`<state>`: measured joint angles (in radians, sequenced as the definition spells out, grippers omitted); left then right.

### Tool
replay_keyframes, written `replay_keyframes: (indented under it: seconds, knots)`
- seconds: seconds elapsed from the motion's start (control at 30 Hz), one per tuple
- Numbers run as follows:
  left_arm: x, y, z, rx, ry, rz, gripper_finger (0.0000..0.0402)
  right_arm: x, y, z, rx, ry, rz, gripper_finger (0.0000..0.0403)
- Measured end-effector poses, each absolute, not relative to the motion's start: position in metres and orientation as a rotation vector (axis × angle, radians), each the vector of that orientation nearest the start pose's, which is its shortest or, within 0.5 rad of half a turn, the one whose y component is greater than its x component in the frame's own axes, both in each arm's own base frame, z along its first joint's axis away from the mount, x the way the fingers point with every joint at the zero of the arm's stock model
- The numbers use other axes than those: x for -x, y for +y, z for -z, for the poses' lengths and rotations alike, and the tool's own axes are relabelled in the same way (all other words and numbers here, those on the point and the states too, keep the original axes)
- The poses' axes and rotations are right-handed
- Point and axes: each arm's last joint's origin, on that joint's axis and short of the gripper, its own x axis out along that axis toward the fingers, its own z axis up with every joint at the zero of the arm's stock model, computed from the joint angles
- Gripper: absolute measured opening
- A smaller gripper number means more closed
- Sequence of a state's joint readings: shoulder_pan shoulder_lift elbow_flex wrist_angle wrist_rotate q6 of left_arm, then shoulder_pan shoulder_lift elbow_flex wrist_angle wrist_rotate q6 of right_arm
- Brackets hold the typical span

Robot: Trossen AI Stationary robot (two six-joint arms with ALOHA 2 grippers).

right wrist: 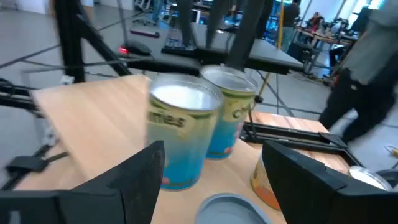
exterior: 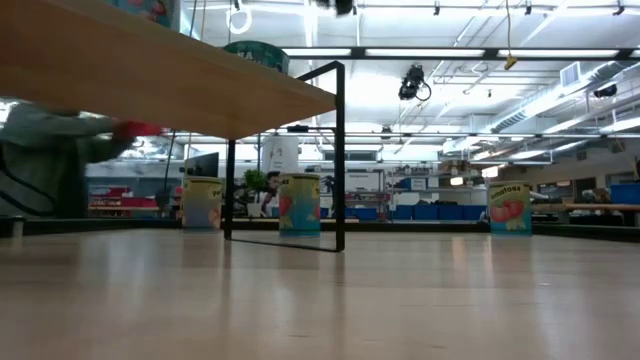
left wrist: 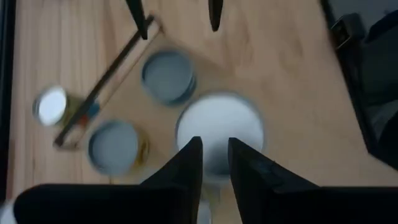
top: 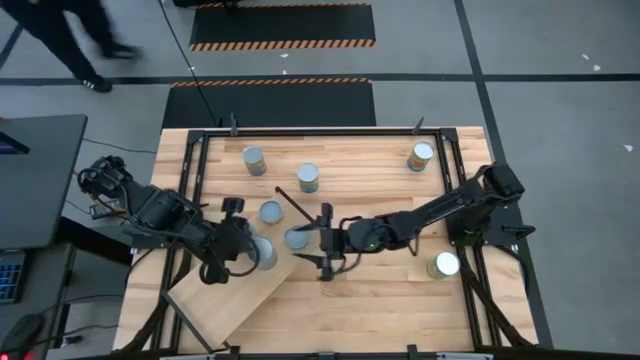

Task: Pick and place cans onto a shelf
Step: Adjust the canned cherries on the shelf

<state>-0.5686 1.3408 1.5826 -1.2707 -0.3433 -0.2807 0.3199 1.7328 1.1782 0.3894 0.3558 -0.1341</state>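
Several cans stand inside the black frame: three at the far side (top: 254,160), (top: 307,177), (top: 421,156), two at the shelf's far end, (top: 297,238) and one near right (top: 445,264). Another can (top: 264,253) stands nearer the middle of the shelf (top: 228,302), a raised plywood board at the near left. My left gripper (left wrist: 214,146) hangs over this can's bright top (left wrist: 219,124), its fingers a narrow gap apart. My right gripper (top: 322,243) points toward the table's left at a can at the shelf's far end, part open (right wrist: 212,149) with the can's rim between its fingers. My left gripper points steeply down at the near rim of the bright-topped can (left wrist: 214,168). Its own fingertips cover that spot, so I cannot tell whether they touch the can. The can stands upright.
The shelf stands on thin black legs (exterior: 340,150), with three cans (exterior: 300,204) on the table beyond it. A black rod (top: 292,203) of its leg frame runs along the shelf's far end. A person walks on the floor beyond the table's far left (top: 70,35).
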Motion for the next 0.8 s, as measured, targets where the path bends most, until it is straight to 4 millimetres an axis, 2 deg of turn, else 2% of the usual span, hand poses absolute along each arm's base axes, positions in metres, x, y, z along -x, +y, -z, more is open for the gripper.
replay_keyframes:
  seconds: [0.13,0.37,0.8]
  knots:
    - [-0.212,-0.122,-0.391,-0.234,0.893,0.105,0.0072,-0.361,0.124,-0.286,0.21,0.19,0.043,0.0277]
    - [-0.226,-0.125,-0.376,-0.288,0.961,0.068,0.0057,-0.339,0.14,-0.297,0.243,0.248,0.037,0.0276]
    - [-0.243,-0.133,-0.359,-0.313,1.026,0.058,0.005,-0.325,0.163,-0.298,0.267,0.249,0.011,0.0276]
